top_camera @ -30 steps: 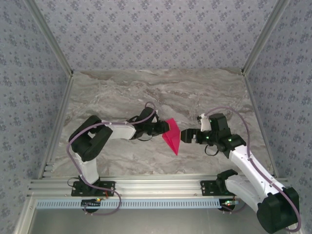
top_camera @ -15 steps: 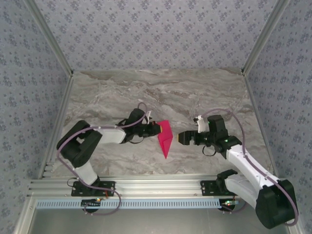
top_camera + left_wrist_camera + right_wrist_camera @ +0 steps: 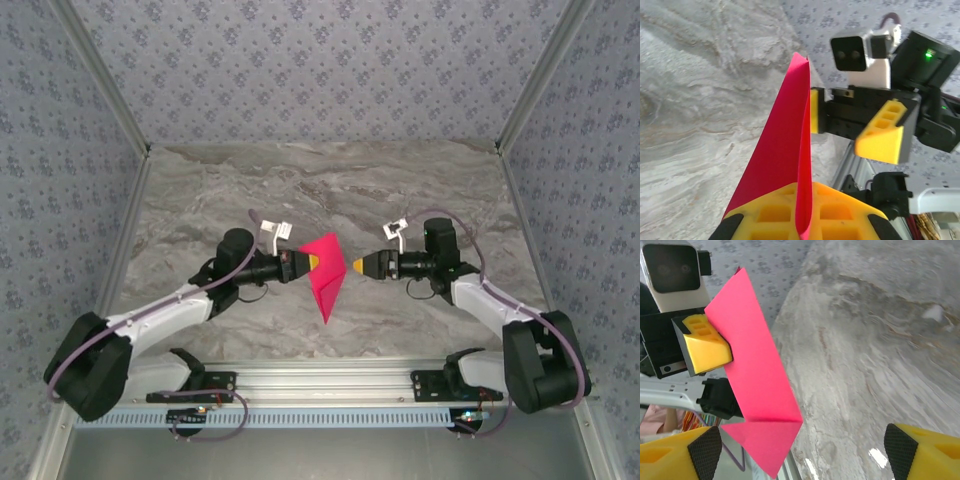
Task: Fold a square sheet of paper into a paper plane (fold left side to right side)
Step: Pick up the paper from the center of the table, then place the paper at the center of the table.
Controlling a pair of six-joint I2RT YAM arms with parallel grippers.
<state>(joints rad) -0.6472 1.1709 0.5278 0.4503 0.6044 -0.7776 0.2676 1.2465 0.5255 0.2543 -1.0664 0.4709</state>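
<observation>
One pink paper (image 3: 326, 285) we see, clamped in the left gripper (image 3: 313, 262), right gripper (image 3: 357, 265) at its three o'clock, jaws apart.

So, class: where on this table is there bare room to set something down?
The far table strip below the back wall is bare. Crowded centre: the left gripper pinches the folded pink paper, facing the right gripper.

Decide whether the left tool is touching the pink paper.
Touching. The left wrist view shows the pink paper pinched between the yellow fingers of the left tool, with no gap.
</observation>
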